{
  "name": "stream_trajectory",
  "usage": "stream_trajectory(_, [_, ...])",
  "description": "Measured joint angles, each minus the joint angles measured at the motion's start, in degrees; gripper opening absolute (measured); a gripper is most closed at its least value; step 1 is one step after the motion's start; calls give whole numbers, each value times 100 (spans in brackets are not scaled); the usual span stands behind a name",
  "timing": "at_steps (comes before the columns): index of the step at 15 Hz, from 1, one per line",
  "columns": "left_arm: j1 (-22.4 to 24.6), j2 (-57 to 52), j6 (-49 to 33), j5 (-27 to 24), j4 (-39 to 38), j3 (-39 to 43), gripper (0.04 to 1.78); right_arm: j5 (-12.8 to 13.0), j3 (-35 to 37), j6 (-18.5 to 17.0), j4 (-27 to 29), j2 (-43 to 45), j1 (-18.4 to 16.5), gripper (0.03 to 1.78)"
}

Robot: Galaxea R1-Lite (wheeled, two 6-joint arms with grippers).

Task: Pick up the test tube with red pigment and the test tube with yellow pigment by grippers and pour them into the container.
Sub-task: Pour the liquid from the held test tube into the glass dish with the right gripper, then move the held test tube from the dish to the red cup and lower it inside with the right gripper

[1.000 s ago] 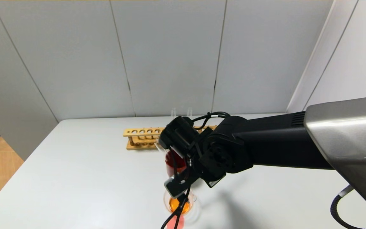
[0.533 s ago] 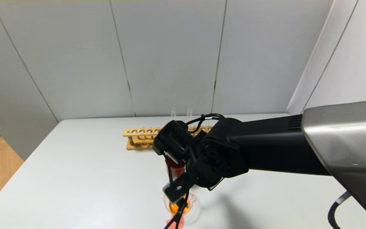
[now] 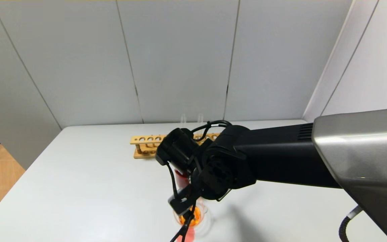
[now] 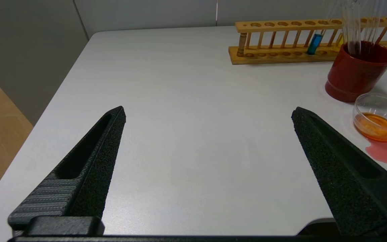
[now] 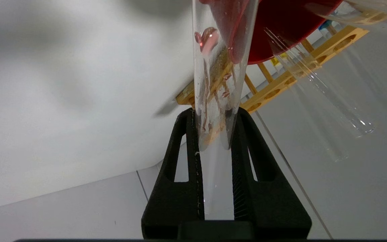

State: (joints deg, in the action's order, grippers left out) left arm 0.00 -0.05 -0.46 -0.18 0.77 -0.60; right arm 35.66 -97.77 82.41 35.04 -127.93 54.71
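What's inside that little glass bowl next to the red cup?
The container holds a shallow pool of orange liquid. A pinkish spill lies on the table beside it. In the head view the right gripper covers part of it.

The right arm (image 3: 247, 164) blocks most of the red cup (image 3: 181, 177) and the rack's (image 3: 146, 145) right end; the container (image 3: 197, 215) sits half covered, and the tube's (image 5: 218, 84) mouth runs off-frame.
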Motion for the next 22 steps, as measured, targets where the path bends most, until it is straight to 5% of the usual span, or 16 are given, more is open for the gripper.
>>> stream_trajectory(15, [0,0,-2,2,0,0,175,329,-82,30,110,-74,110,33])
stream_trajectory(20, [0,0,-5,0,0,0,175,288,-50,-88,-9,-84,124,33])
stream_trajectory(22, [0,0,-2,2,0,0,175,87,17,-308,-243,-46,124,33])
